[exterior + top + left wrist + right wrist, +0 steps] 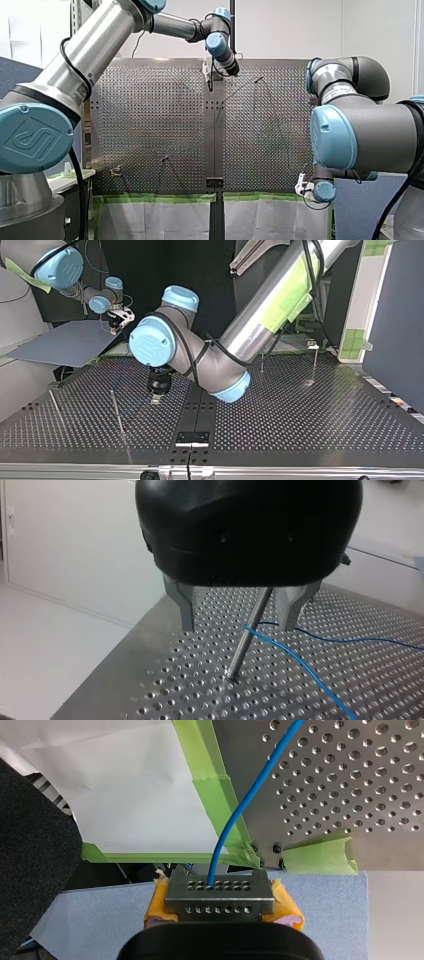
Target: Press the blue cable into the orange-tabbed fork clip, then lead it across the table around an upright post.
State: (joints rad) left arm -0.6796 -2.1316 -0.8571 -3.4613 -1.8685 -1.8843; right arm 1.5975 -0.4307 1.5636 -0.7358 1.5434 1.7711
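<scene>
In the left wrist view my black left gripper (237, 627) is open, its two metal fingers (185, 611) standing either side of an upright steel post (246, 640) without touching it. The thin blue cable (295, 656) bends around that post just below the fingertips and runs away over the perforated table (200, 690) in two strands. In the right wrist view my right gripper (222, 909), with yellow pads, is shut on a small perforated metal block (220, 889). The blue cable (245, 805) leaves the block and runs onto the plate. I cannot make out an orange-tabbed clip.
Several more thin posts (117, 412) stand on the plate, one (314, 365) at the top view's right with a small fitting on top. Green tape (220, 805) edges the table. My left arm's wrist (165, 340) hangs over the middle. My right gripper (306, 187) is off the table's corner.
</scene>
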